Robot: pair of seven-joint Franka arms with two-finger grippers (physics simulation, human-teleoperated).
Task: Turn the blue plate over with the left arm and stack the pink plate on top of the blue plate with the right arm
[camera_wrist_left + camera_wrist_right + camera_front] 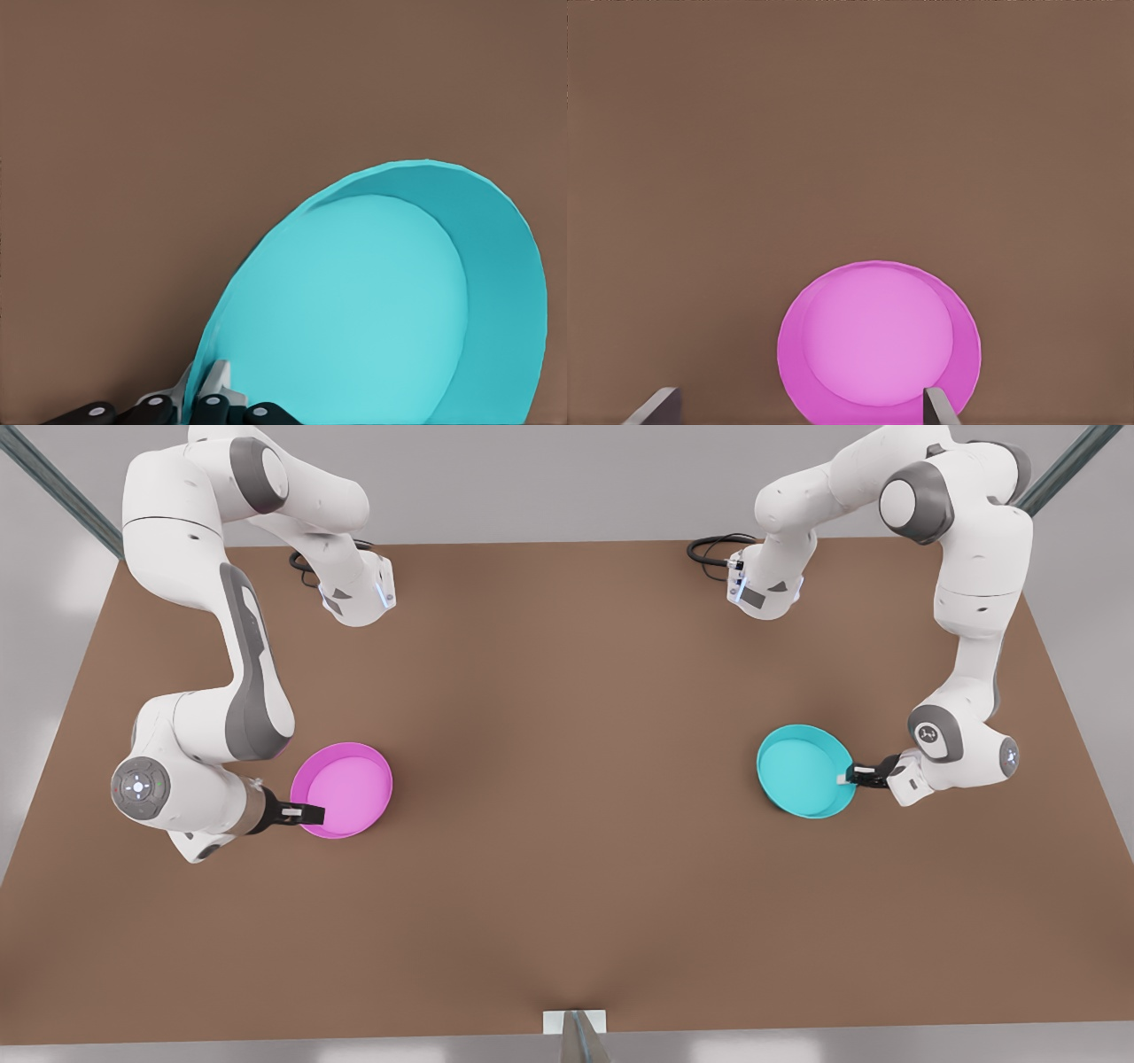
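Two tools: left tool [849, 774] clamps blue plate [802, 769] rim; right tool [312, 813] spread wide.

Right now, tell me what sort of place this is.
Likely a simulated two-arm manipulation bench: a bare brown tabletop, a glossy turquoise plastic plate gripped at its rim by the left end effector, and a round pink plate near the right end effector.

Pretty even soft light from above, brown table [567, 921] lit flat with a darker patch mid-bottom, faint shadows under both plates, no glare, everything looks sharp, zero edge warping
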